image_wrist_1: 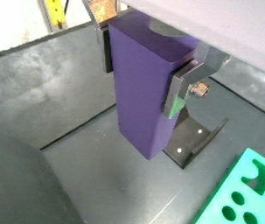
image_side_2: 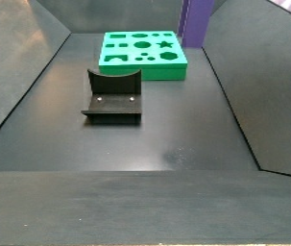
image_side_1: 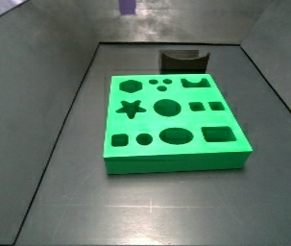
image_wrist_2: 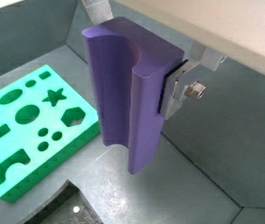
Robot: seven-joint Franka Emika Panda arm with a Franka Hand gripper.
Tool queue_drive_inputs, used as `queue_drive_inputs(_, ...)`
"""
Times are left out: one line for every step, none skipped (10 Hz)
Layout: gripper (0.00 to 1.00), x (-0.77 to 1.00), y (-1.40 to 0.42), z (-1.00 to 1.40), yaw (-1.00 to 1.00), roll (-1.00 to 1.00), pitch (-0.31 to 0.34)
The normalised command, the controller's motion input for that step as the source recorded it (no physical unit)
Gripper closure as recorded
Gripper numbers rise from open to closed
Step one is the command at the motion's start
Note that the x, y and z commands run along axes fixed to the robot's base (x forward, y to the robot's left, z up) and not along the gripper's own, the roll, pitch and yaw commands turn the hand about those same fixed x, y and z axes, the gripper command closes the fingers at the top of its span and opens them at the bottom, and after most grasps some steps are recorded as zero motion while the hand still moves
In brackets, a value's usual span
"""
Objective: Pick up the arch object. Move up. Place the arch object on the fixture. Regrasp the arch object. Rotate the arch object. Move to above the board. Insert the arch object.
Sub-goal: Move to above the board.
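Note:
My gripper [image_wrist_1: 142, 68] is shut on the arch object [image_wrist_1: 142, 96], a long purple block with a curved groove along its whole length. The block hangs upright between the silver fingers [image_wrist_1: 179, 91], well above the floor. In both side views only its lower end shows at the top edge [image_side_1: 127, 6] [image_side_2: 195, 21]; the gripper itself is out of frame there. The fixture [image_side_2: 113, 96], a black holder with a dipped top, stands empty on the floor [image_side_1: 183, 60] [image_wrist_1: 198, 140]. The green board [image_side_1: 174, 120] lies next to it with its cutouts empty [image_wrist_2: 35, 122] [image_side_2: 144, 53].
Grey sloping walls enclose the dark floor on all sides [image_side_1: 58, 115] [image_side_2: 19, 77]. A corner of the board shows below the held block in a wrist view [image_wrist_1: 246, 197].

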Motion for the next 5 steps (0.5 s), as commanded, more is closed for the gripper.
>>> queue_drive_inputs(1.0,-0.01,0.05,0.93,-0.05,-0.16,0.053)
queue_drive_inputs(1.0,-0.01,0.04,0.83,-0.05,-0.16,0.055)
queue_drive_inputs(1.0,0.0,0.03,0.59,-0.05,-0.16,0.052)
queue_drive_inputs(1.0,0.0,0.03,0.44,-0.05,-0.16,0.053)
queue_drive_inputs(1.0,0.0,0.02,0.3,-0.05,-0.16,0.053)
